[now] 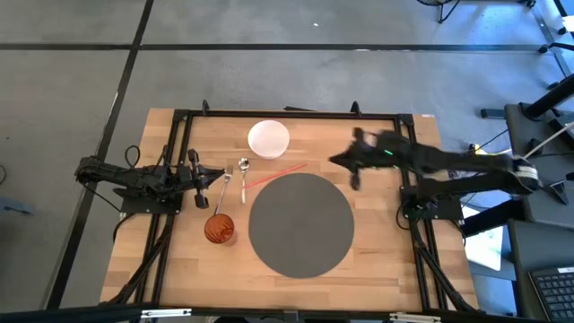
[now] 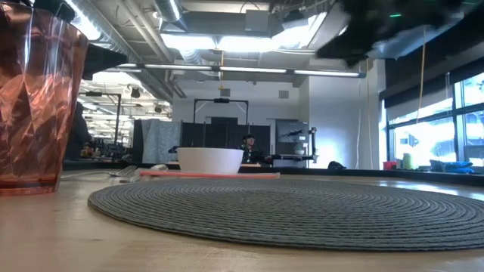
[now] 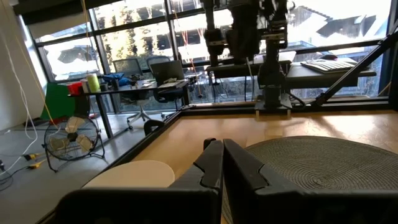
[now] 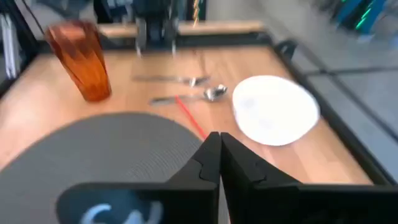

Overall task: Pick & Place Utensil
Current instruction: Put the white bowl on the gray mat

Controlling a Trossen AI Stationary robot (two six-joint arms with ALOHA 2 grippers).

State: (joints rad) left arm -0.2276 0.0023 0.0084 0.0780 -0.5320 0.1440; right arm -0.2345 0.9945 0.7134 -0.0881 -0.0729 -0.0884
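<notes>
A metal spoon (image 1: pixel 243 176) and a fork (image 1: pixel 224 186) lie flat side by side on the wood left of the round grey placemat (image 1: pixel 300 224). A thin red stick (image 1: pixel 274 174) lies slanted at the mat's far edge. The white bowl (image 1: pixel 268 138) stands beyond them, and an orange cup (image 1: pixel 219 228) stands nearer. My right gripper (image 1: pixel 343 162) hovers above the mat's far right edge and is shut (image 4: pixel 219 155); spoon (image 4: pixel 194 96), fork (image 4: pixel 170 79) and stick (image 4: pixel 189 118) lie ahead of it. My left gripper (image 1: pixel 218 176) waits by the fork, shut (image 3: pixel 222 163).
The mat takes up the table's middle (image 2: pixel 302 208). The cup (image 2: pixel 34 98) stands close to the low camera, and the bowl (image 2: pixel 209 159) shows behind the mat. A black frame runs along the table's edges (image 1: pixel 287 114). Bare wood shows right of the mat (image 1: pixel 381 233).
</notes>
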